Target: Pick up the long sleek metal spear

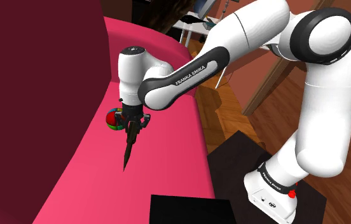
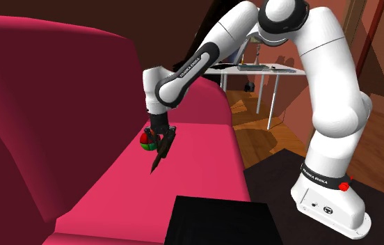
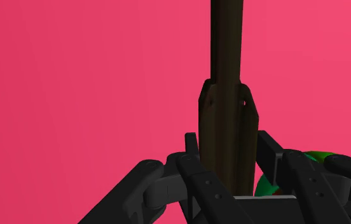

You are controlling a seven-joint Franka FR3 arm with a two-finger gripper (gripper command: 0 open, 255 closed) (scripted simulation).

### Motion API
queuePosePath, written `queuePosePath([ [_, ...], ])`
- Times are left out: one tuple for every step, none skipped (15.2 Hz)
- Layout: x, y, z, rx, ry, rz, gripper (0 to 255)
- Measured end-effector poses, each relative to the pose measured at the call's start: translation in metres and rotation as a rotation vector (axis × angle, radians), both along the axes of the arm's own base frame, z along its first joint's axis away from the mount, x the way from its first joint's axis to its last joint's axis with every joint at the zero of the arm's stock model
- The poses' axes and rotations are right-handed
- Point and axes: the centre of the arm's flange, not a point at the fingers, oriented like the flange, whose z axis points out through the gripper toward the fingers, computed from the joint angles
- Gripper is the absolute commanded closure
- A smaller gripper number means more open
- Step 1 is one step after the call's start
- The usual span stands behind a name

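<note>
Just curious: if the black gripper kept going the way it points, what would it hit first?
Likely the pink sofa seat; the tip of the dark spear the gripper clasps would touch first. Depth unclear.

End effector (image 2: 161, 142) clasps dark spear (image 2: 156, 160), tip down, over pink sofa (image 2: 197, 170)

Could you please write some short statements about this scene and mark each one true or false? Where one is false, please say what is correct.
1. The gripper is shut on the spear. True.
2. The spear lies flat on the seat. False: it hangs from the gripper with its point down.
3. A ball in red, green and blue sits close beside the gripper. True.
4. The sofa is blue. False: it is pink, with a darker red backrest.
</note>
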Motion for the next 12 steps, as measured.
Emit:
queuePosePath([
  [-0.001, 0.0, 0.005, 0.0, 0.0, 0.0, 255],
  [0.0, -0.001, 0.009, 0.0, 0.0, 0.0, 255],
  [-0.001, 0.0, 0.015, 0.0, 0.0, 0.0, 255],
  [0.0, 0.0, 0.02, 0.0, 0.0, 0.0, 255],
  [-0.001, 0.0, 0.026, 0.0, 0.0, 0.0, 255],
  [-0.002, 0.001, 0.031, 0.0, 0.0, 0.0, 255],
  [-0.002, 0.001, 0.036, 0.0, 0.0, 0.0, 255],
  [-0.001, 0.0, 0.042, 0.0, 0.0, 0.0, 255],
  [0.0, 0.0, 0.046, 0.0, 0.0, 0.0, 255],
  [-0.001, 0.0, 0.052, 0.0, 0.0, 0.0, 255],
  [-0.001, 0.0, 0.057, 0.0, 0.0, 0.0, 255],
  [-0.001, -0.001, 0.063, 0.0, 0.0, 0.0, 255],
])
